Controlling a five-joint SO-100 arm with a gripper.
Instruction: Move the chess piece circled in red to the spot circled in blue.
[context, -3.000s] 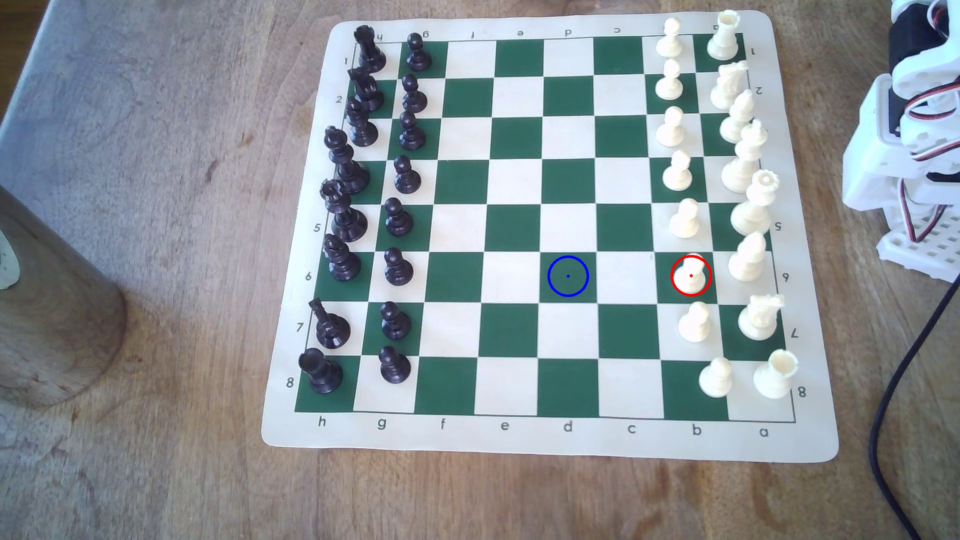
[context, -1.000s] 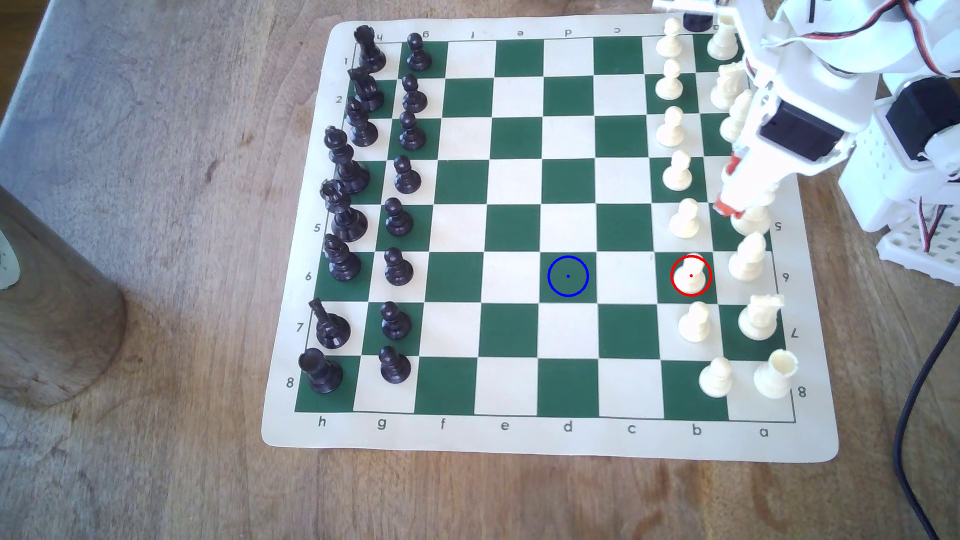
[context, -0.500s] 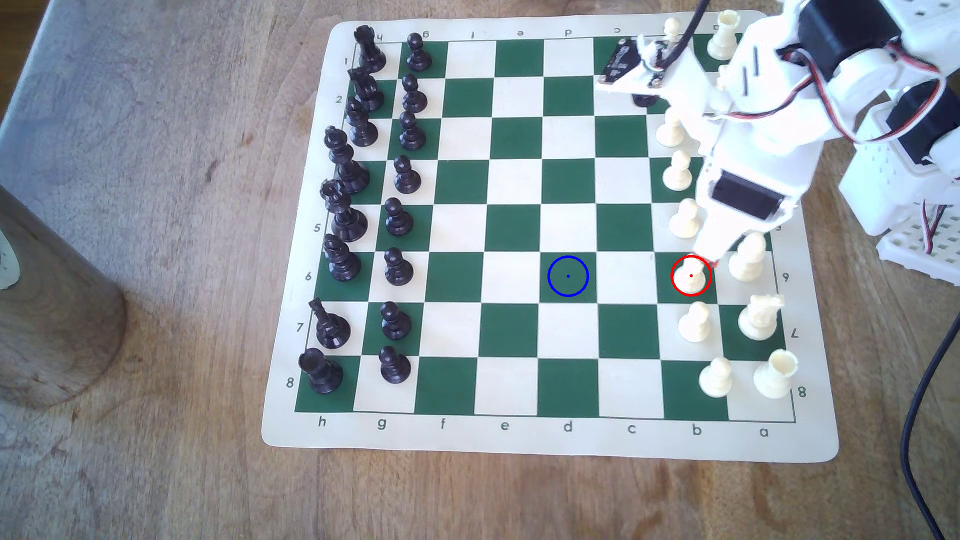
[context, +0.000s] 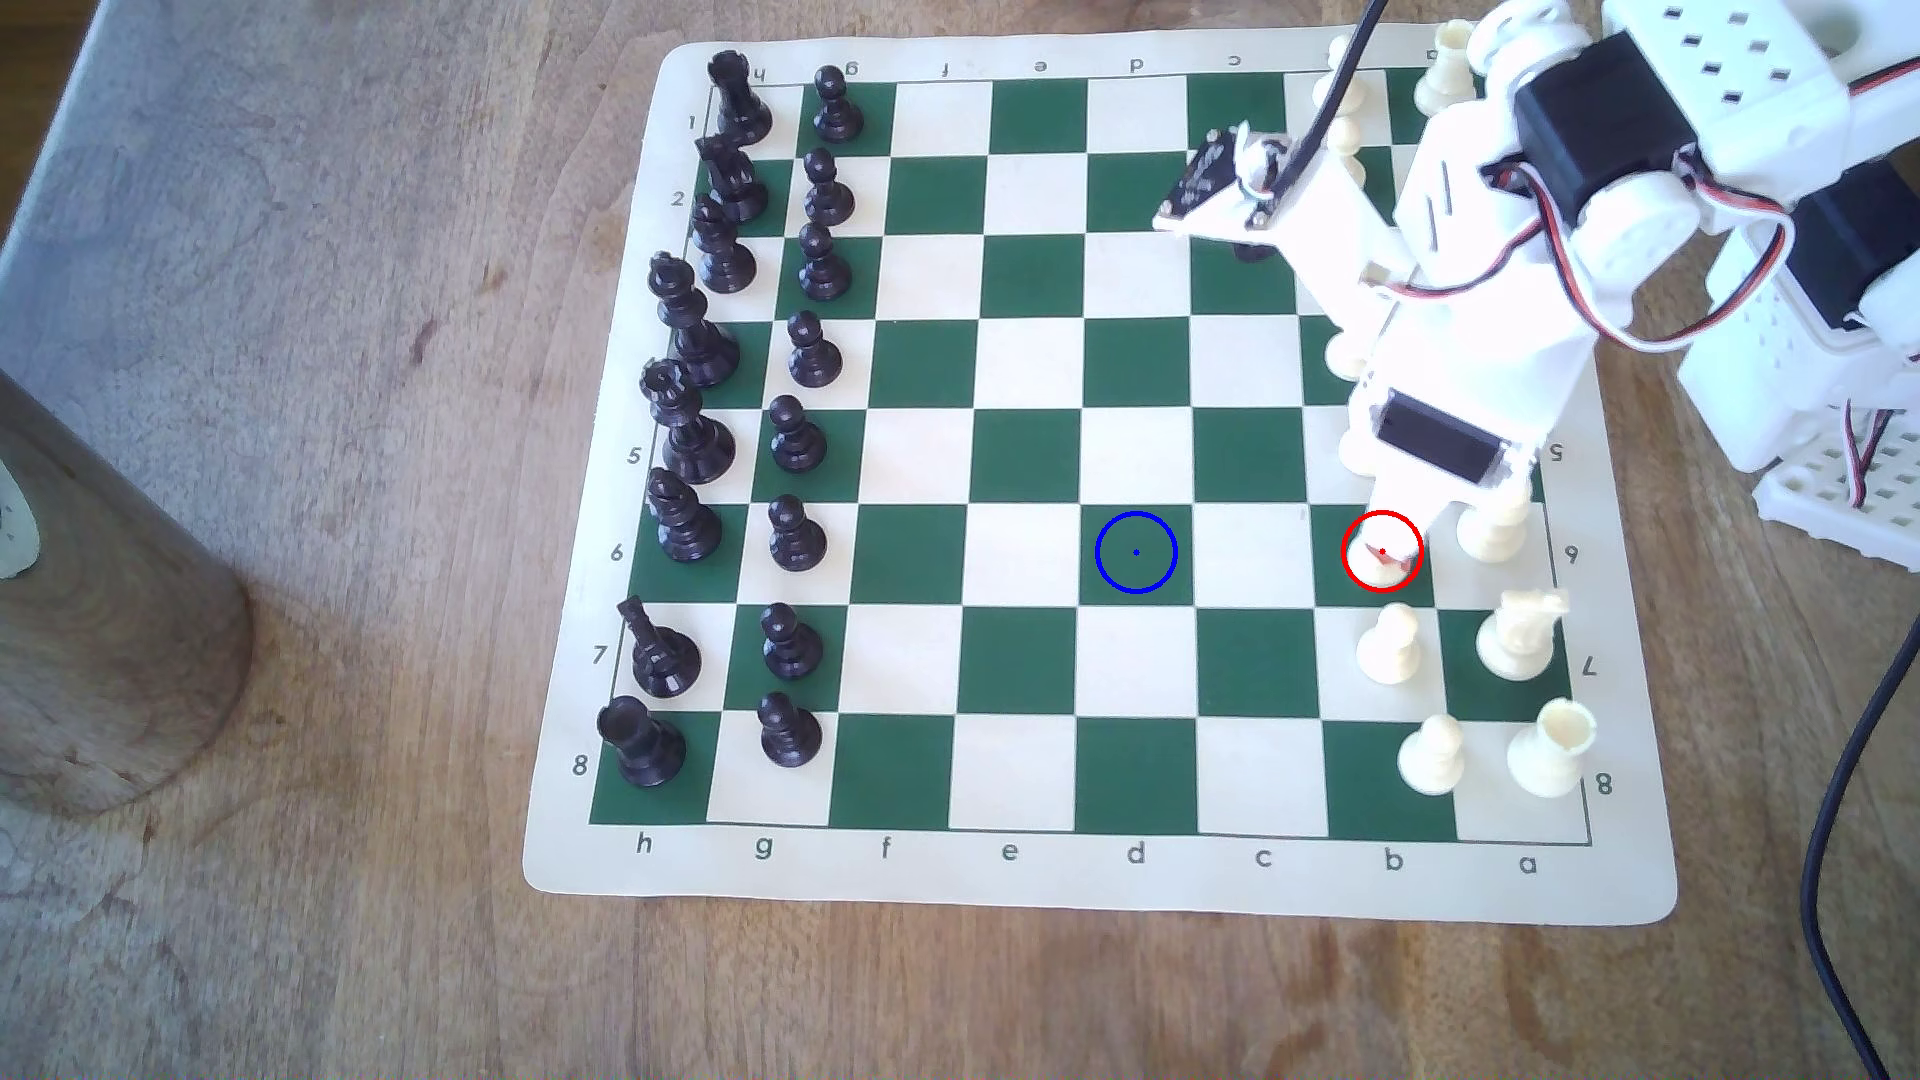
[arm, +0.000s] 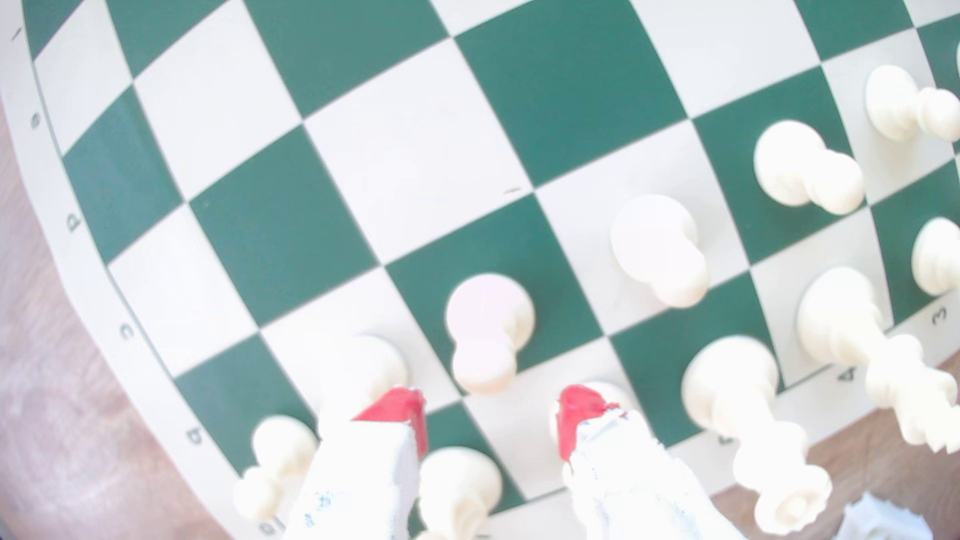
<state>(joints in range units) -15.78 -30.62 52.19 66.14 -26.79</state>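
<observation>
Chess mat (context: 1101, 883) flat on a wooden table (context: 312, 935). White arm (context: 1475, 312) reaches in from the exterior view's right, over the white back rows. Gripper (arm: 491, 420) hangs low over the red-ringed green square; red-tipped fingers (arm: 400, 410) stand apart with a clear gap, gripping nothing. White pawn (arm: 485, 332) stands upright on that square, just ahead of the gap between the tips, touching neither as far as the wrist view shows. In the exterior view the pawn (context: 1387, 566) is mostly hidden under the gripper, only its base edge showing. Blue-ringed square (context: 1136, 552) lies two squares from the pawn toward the exterior view's left, same row, bare. Black pieces (context: 727, 415) line the mat's far edge from the pawn.
</observation>
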